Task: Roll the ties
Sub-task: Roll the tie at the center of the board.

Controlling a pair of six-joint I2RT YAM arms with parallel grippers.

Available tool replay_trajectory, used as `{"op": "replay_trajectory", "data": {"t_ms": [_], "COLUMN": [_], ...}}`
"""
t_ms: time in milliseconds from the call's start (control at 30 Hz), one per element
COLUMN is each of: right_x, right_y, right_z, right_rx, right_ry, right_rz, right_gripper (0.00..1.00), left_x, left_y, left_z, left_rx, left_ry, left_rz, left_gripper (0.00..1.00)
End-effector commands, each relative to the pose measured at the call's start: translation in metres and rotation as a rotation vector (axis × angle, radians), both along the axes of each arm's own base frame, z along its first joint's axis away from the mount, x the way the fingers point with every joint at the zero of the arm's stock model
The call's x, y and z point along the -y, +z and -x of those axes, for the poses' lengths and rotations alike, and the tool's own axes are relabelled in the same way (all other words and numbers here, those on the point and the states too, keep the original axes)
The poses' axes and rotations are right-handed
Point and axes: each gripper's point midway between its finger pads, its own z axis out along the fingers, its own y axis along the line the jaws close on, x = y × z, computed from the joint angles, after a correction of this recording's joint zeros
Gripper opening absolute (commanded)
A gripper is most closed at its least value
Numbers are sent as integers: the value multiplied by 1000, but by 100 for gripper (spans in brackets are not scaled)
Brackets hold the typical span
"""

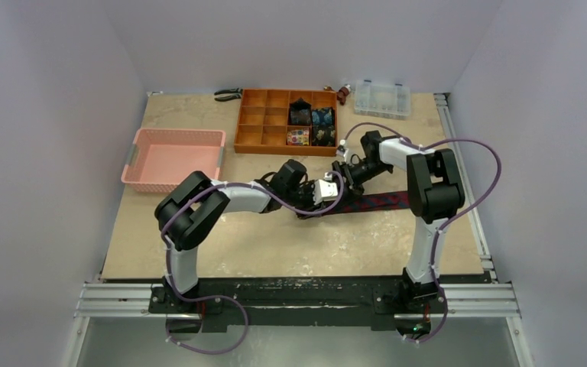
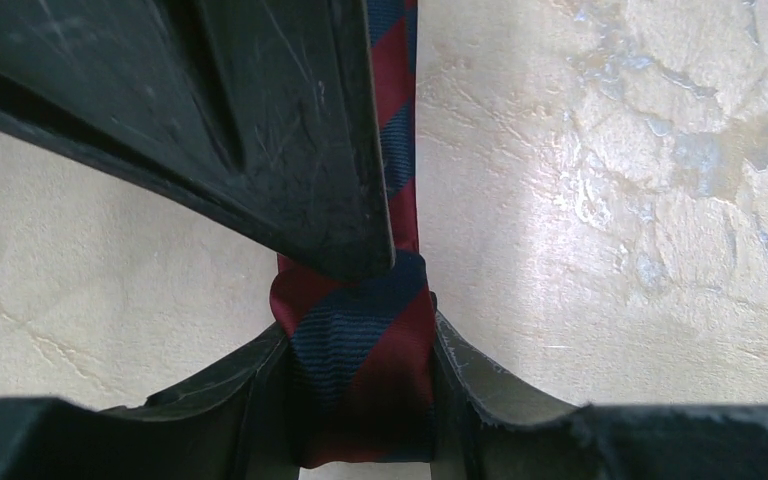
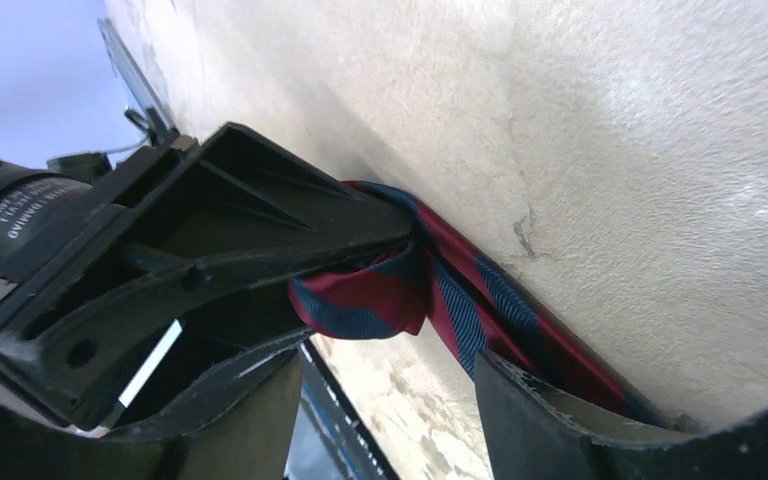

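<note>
1. The left tool (image 2: 358,335) is clamped on the navy-and-red striped tie (image 1: 382,202). Its two fingers press either side of a folded-over end of the fabric, low over the desk (image 1: 275,245).
2. From that grip the striped tie runs flat along the desk, past the right tool (image 3: 390,358) and on under the right arm.
3. The right tool stands with its jaws apart and is closing. The tie runs along the outside of one of its fingers (image 3: 560,410), and the folded end sits just ahead of the gap.
4. The two tools meet almost tip to tip. In the left wrist view, one dark finger of the right tool lies across the tie just beyond the left tool's grip. I cannot tell whether it presses down.
5. Beyond both tools sits an orange compartment tray (image 1: 248,115). The rolled ties (image 1: 300,113) fill its right-hand compartments: a black one, a blue one beside it, a multicoloured one in front, and a dark fourth too small to make out.
6. A pink basket (image 1: 176,159) stands well apart from the left tool, on its left.
7. Pliers (image 1: 228,95) and a clear plastic box (image 1: 382,98) lie at the desk's far edge, on either side of the tray.
</note>
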Motion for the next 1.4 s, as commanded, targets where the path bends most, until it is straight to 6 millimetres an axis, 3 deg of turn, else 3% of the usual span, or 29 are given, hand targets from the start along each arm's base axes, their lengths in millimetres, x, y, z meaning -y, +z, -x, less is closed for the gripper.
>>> {"op": "replay_trajectory", "data": {"t_ms": [0,167,300,433,467,667,767,933,1200,1367], "right_x": [-11,-25,-26,-20,-16,13,26,43,47,38], "right_y": [11,-3,-16,-26,-29,-60,-71,-82,-86,-83], "right_z": [-13,-5,-13,-14,-12,-2,-3,-6,-11,-16], "right_rx": [95,64,68,60,59,46,71,104,143,172], "right_ry": [-33,2,-1,13,21,52,71,83,72,86], "right_rz": [-52,-47,-24,10,27,156,239,348,419,401], "right_gripper": [61,53,44,5,0,0,0,0,0,0], "left_x": [-45,-41,-42,-40,-39,-14,-2,19,39,30], "left_y": [-44,-48,-52,-51,-50,-18,-3,9,8,-10], "left_z": [19,21,24,25,25,11,7,5,-2,8], "left_rx": [-107,-127,-134,-148,-159,-209,-195,-194,-244,-251], "left_ry": [63,74,69,66,68,79,56,19,45,46], "left_rz": [-273,-303,-321,-319,-305,-39,96,234,294,254], "left_gripper": [19,20,22,27,31,53,55,56,56,36]}}
